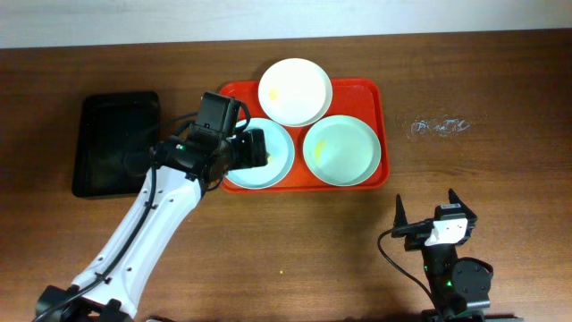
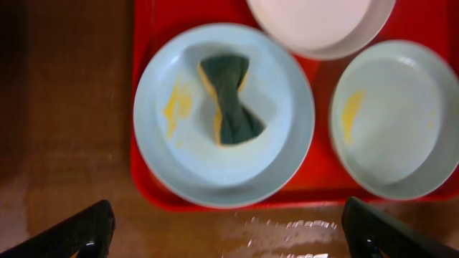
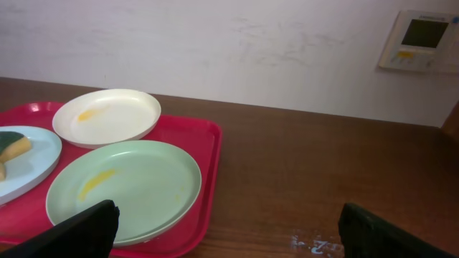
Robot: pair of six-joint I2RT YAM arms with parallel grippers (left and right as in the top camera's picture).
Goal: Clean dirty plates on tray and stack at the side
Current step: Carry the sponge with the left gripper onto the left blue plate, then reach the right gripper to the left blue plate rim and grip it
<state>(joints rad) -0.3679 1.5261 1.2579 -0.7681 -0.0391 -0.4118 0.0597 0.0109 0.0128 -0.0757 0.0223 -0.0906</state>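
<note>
Dark wooden desk (image 1: 483, 80) carries the tray (image 1: 374, 94). Just beneath the left tool (image 2: 229, 233), spread wide and empty, lies one smeared mint plate (image 2: 287, 143) with a green-yellow sponge (image 2: 229, 100) loose on it. The white plate (image 1: 295, 89) and second mint plate (image 1: 340, 150) sit beyond. The right tool (image 1: 426, 201), also spread, hovers well apart over bare wood. Wall panel (image 3: 423, 39) lettering is unreadable.

Dark brown wooden table (image 1: 465, 72); small black rectangular plastic tray (image 1: 116, 143), on it, to the left of the left fingers (image 2: 72, 233); green-and-yellow sponge (image 2: 229, 100), pinched to a bow-tie shape, ahead between them; whitish scuff (image 1: 438, 126) ahead of the right fingers (image 3: 387, 229); far beyond, white wall (image 3: 215, 43) carrying a pale display panel (image 3: 423, 39).
</note>
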